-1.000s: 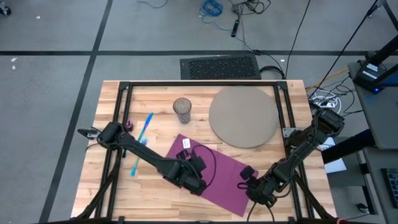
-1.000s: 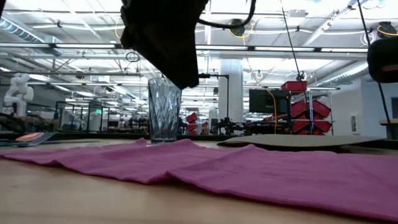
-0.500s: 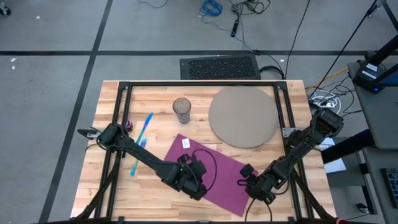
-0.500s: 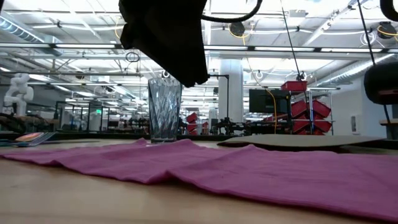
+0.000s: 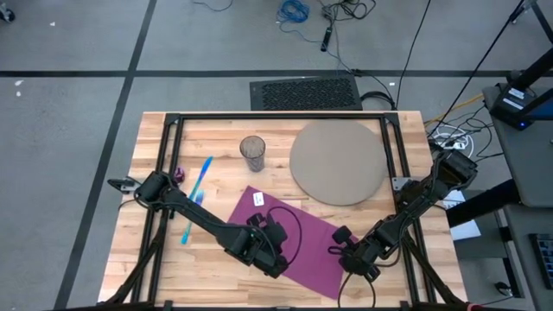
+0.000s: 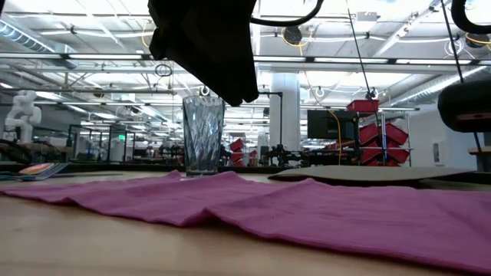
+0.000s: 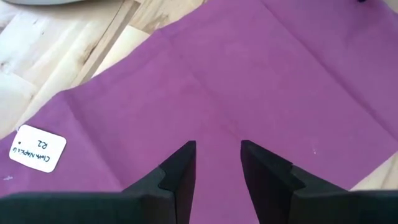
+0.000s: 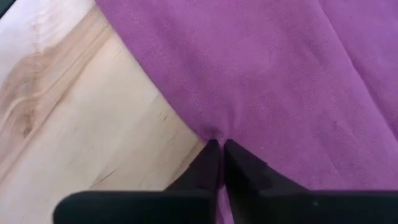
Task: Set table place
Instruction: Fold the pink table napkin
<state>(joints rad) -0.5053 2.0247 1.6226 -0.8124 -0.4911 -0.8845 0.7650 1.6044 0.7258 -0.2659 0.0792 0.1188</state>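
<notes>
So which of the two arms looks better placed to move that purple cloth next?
Probably the right. The right gripper is shut on the edge of the purple napkin, pinching a fold of it. The left gripper hangs open above the middle of the cloth, holding nothing.

A small white tag (image 7: pixel 37 154) on the purple napkin (image 7: pixel 249 81) seems to read "Cloth Napkin 6, R2".

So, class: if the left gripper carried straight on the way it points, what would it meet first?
Most likely the purple napkin: the left gripper, open, points at the cloth with nothing between.
</notes>
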